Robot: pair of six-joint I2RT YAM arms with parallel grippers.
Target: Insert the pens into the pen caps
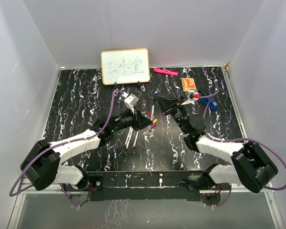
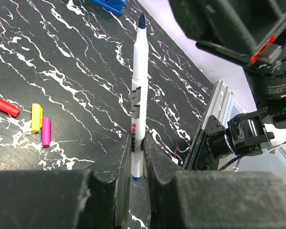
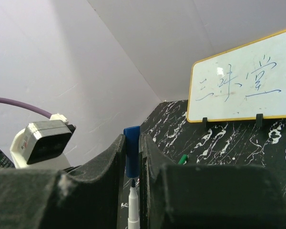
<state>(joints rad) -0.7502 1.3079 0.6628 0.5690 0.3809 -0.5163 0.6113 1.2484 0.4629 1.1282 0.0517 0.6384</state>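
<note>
My left gripper (image 2: 136, 152) is shut on the lower end of a white pen (image 2: 138, 90) with a dark blue tip, and it also shows in the top view (image 1: 148, 122). My right gripper (image 3: 132, 143) is shut on a blue pen cap (image 3: 131, 150) and shows in the top view (image 1: 157, 99). The pen's tip (image 3: 133, 183) sits just below the cap's open end, in line with it. Red (image 2: 4, 106), yellow (image 2: 36, 117) and pink-purple (image 2: 46, 131) caps lie on the table. A green cap (image 3: 182, 159) lies further back. Three more pens (image 1: 131, 138) lie by the left arm.
A small whiteboard (image 1: 125, 66) stands at the back of the black marbled table (image 1: 76, 105). A flat pink bar (image 1: 165, 72), an orange box (image 1: 188, 84) and a blue clip-like object (image 1: 212, 102) lie at the back right. White walls close in the table.
</note>
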